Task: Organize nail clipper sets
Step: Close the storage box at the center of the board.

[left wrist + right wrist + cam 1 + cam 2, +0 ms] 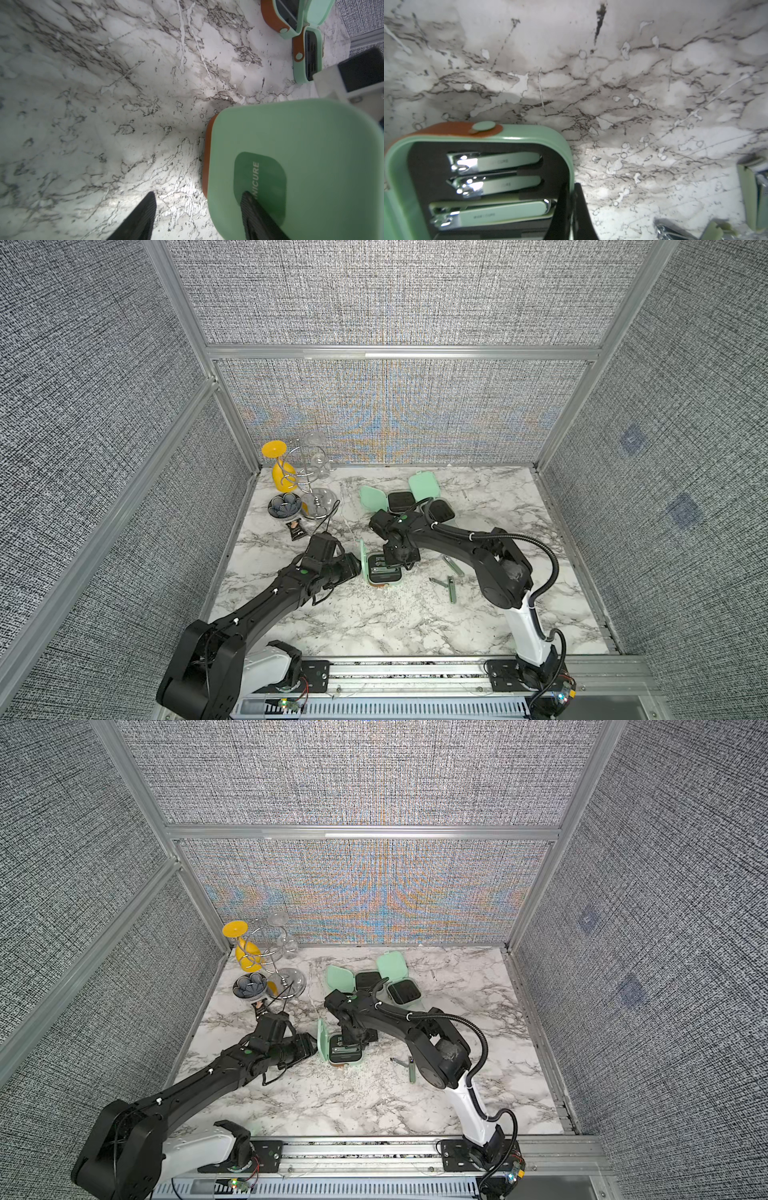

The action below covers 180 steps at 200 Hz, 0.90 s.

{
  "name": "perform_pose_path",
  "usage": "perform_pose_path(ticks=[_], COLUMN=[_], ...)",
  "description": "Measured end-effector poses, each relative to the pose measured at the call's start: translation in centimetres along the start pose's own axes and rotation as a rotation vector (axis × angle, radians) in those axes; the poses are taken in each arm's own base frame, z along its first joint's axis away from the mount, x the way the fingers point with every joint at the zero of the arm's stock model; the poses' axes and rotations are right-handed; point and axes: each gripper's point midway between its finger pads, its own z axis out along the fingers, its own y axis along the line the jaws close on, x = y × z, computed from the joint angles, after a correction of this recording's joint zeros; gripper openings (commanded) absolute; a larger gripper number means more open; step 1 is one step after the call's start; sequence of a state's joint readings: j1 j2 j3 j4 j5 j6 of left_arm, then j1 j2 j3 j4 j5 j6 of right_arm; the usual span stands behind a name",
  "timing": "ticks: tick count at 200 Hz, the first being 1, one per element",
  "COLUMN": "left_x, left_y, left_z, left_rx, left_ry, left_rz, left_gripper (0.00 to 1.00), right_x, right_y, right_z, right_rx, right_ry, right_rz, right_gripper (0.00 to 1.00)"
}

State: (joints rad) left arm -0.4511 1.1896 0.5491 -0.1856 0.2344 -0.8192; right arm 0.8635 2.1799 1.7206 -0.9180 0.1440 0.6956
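Note:
An open mint-green case (384, 577) (345, 1054) lies near the table's middle, its lid (362, 562) standing upright on the left. In the right wrist view its black inside (425, 166) holds three clippers (500, 214). My right gripper (572, 209) (395, 565) is shut on the case's side rim. My left gripper (199, 216) (353, 566) is open, one finger (255, 214) against the lid's outer face (301, 145). Two more open cases (401, 502) (440, 512) lie behind. Loose tools (451, 591) (454, 566) lie right of the near case.
At the back left stand a wire rack (309, 485) with a yellow glass (282, 472), a dark flower-shaped dish (284, 506) and a black snack packet (297, 531). Grey booth walls close three sides; a metal rail (415, 672) runs along the front.

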Motion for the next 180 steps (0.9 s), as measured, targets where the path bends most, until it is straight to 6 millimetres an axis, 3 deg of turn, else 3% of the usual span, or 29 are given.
perform_pose_path(ticks=[144,180], left_x=[1.5,1.3], left_y=[-0.8,-1.0], left_z=[2.2,2.8], left_rx=[-0.025,-0.035], left_ry=[0.057,0.05], left_rz=[0.035,0.042], left_gripper=[0.66,0.65], right_x=[0.3,0.4], right_y=[-0.2,-0.3], right_z=[0.4,0.4], right_rx=[0.025,0.024], right_ry=[0.002,-0.002], right_rz=[-0.012,-0.012], right_gripper=[0.0,0.2])
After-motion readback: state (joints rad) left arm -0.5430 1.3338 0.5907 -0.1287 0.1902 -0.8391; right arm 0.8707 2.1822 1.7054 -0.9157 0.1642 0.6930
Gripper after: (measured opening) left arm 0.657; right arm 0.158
